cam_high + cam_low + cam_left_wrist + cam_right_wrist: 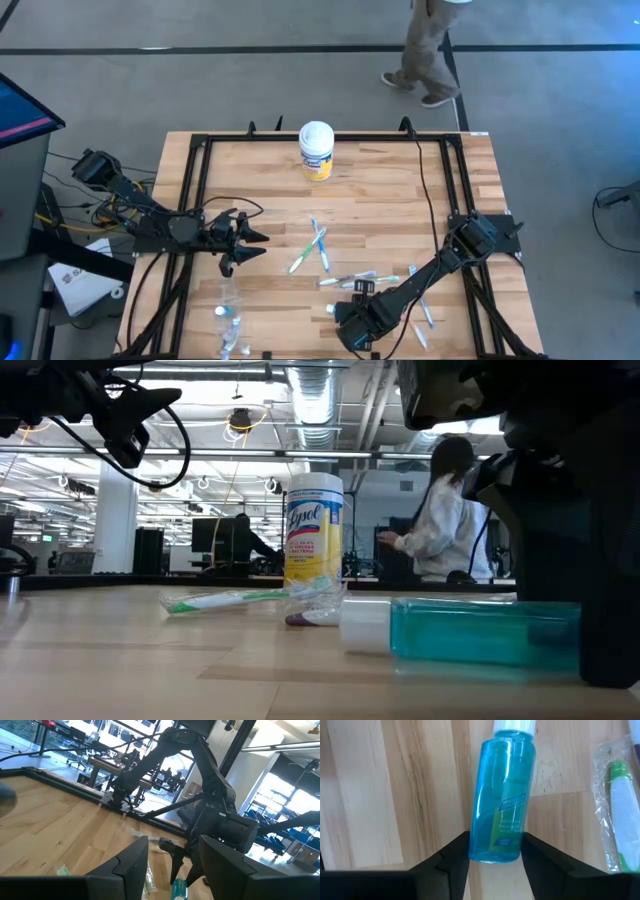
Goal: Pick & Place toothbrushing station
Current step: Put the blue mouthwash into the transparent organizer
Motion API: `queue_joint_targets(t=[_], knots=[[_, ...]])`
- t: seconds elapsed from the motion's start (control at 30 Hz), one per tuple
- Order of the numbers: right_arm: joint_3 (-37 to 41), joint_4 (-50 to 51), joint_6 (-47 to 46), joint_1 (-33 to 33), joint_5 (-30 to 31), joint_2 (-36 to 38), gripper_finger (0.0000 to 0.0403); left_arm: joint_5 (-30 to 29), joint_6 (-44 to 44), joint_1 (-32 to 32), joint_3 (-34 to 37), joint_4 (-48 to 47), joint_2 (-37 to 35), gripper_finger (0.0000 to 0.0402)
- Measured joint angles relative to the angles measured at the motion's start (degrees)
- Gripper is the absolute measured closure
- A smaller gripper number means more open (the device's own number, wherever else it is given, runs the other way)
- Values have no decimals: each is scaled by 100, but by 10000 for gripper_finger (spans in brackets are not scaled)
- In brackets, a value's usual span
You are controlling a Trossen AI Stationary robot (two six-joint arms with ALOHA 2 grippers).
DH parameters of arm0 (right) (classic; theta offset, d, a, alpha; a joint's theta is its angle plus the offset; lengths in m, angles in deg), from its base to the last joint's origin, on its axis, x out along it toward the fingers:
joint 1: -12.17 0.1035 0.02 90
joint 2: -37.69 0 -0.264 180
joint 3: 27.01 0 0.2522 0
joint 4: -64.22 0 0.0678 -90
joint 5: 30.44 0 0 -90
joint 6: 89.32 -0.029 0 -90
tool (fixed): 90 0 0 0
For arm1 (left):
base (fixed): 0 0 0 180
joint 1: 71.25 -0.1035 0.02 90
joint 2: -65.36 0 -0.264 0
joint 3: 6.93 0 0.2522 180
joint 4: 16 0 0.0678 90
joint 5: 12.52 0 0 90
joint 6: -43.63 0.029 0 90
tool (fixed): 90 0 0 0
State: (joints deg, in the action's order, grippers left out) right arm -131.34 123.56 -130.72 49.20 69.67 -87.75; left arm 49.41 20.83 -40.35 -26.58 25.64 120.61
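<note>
One blue bottle (pixel 503 800) with a white cap lies on the worktop (pixel 380 190), its base between the right gripper (pixel 495 851)'s spread fingers. Several toothbrushes (pixel 322 246) lie scattered mid-worktop; exact count unclear. One canister (pixel 314 527) reads "Lysol". The left gripper (pixel 243 246) hovers, fingers spread.

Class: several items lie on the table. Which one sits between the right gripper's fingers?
The teal bottle with a white cap, lying flat between the right gripper fingers; the wrapped toothbrushes lie scattered farther off.

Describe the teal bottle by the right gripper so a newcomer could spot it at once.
Start at the wooden table and go to the right gripper at its near edge. Between its open fingers lies the teal bottle, on its side. It alone is clear blue-green with a white cap; its neighbours are slim wrapped toothbrushes.
</note>
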Motion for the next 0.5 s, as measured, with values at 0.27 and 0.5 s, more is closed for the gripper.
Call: queue_joint_targets(t=[0.27, 0.5], knots=[[-46, 9, 90, -24, 2, -7, 281, -2, -1, 0, 0, -1, 0, 230], [-50, 7, 109, -35, 10, -7, 317, -2, -3, 0, 0, -2, 0, 230]])
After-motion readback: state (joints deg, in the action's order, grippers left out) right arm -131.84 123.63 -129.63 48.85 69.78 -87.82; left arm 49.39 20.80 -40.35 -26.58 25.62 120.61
